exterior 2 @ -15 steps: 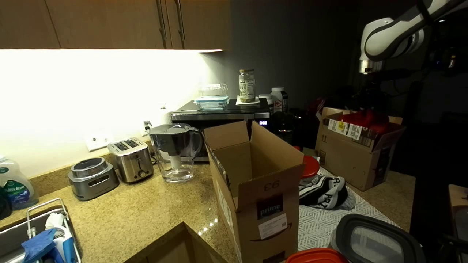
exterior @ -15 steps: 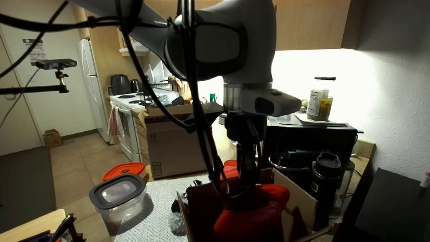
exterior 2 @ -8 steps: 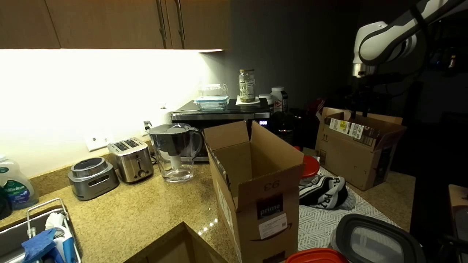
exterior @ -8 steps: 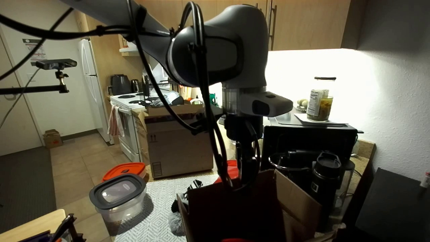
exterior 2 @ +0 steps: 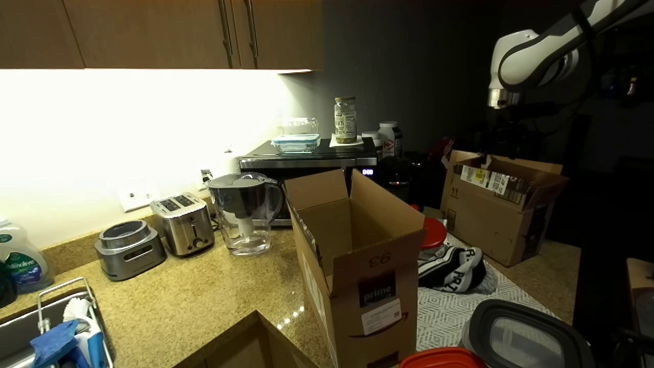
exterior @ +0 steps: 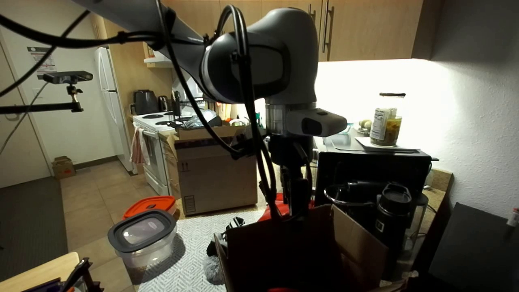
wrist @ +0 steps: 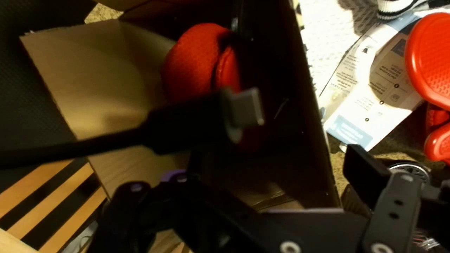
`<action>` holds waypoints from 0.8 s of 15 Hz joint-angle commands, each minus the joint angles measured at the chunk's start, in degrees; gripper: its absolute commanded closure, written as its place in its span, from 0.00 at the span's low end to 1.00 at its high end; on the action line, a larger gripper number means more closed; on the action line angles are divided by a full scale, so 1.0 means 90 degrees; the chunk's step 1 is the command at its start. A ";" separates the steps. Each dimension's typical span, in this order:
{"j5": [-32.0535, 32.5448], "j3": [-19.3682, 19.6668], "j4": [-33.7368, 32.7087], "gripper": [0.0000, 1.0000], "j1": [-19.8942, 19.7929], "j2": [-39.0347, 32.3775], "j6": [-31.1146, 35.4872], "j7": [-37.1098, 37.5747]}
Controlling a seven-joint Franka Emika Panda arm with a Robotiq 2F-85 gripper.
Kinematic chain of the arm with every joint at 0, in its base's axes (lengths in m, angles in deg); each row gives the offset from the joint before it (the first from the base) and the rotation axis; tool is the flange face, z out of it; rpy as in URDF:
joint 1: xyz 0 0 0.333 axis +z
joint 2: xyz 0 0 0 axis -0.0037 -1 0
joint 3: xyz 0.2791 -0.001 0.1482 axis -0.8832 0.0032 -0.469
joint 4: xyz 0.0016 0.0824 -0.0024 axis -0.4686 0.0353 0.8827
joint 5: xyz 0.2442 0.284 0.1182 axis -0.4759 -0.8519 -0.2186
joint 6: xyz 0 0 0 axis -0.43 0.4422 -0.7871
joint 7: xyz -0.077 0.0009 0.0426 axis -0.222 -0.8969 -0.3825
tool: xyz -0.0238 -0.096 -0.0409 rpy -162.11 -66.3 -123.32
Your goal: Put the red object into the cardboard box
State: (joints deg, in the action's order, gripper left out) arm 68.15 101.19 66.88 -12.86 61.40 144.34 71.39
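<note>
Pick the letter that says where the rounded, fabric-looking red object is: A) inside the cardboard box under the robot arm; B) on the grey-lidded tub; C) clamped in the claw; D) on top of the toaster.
A: the wrist view looks down into the cardboard box and shows the red object lying between its walls.

On the front carton [exterior 2: 375, 273] is written "prime" and inverted "93". The bottle [exterior 2: 23, 266] says "Palmolive", the cloth [exterior 2: 452, 273] "PRI", the microwave [exterior 2: 327, 163] "0:00".

Red object [wrist: 193, 59], brown cardboard box [exterior 2: 480, 220], diamond-patterned mat [exterior: 192, 243]
</note>
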 commanded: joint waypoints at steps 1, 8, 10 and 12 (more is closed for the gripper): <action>-0.0138 -0.0225 0.0186 0.00 0.0226 0.0298 -0.0042 -0.0592; -0.0555 -0.0750 0.0190 0.00 0.0782 0.0402 -0.0283 -0.1367; -0.0771 -0.0855 0.0172 0.00 0.0903 0.0373 -0.0509 -0.1620; -0.0945 -0.0946 0.0159 0.00 0.0998 0.0332 -0.0756 -0.1842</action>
State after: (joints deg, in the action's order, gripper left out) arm 62.67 93.47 66.97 -4.52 63.25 139.88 59.60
